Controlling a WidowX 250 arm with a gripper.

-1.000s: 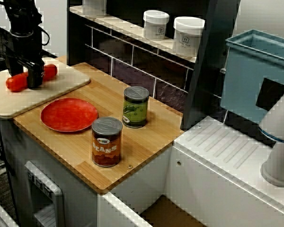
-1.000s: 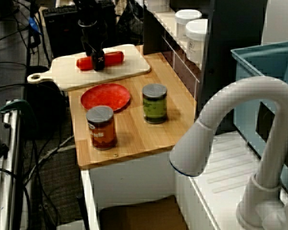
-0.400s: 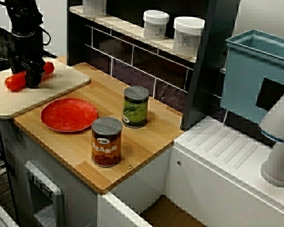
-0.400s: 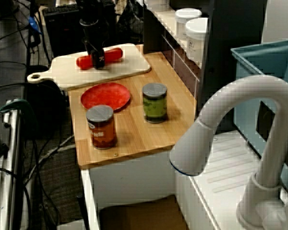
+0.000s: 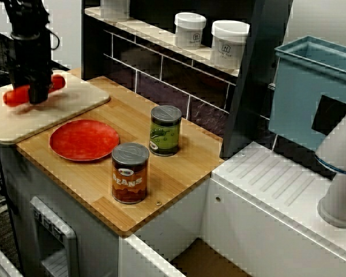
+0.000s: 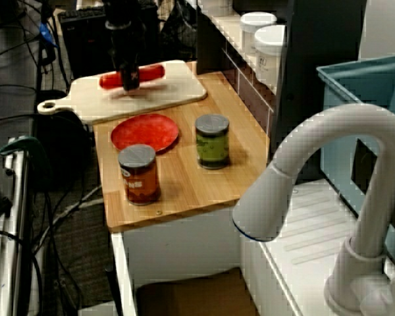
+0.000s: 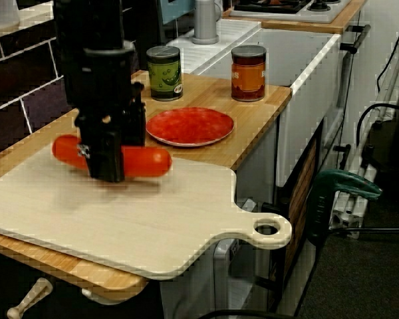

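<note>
Kitchen table, pale cutting board at its end; gripper clamped mid-length on red sausage, just clear of the board. Judgement: central grip balances well; move level, slowly.

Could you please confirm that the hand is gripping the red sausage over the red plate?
Not quite: the hand is gripping the red sausage over the pale cutting board, not over the red plate, which lies beside the board. The low view from the board's handle end shows this.
</note>
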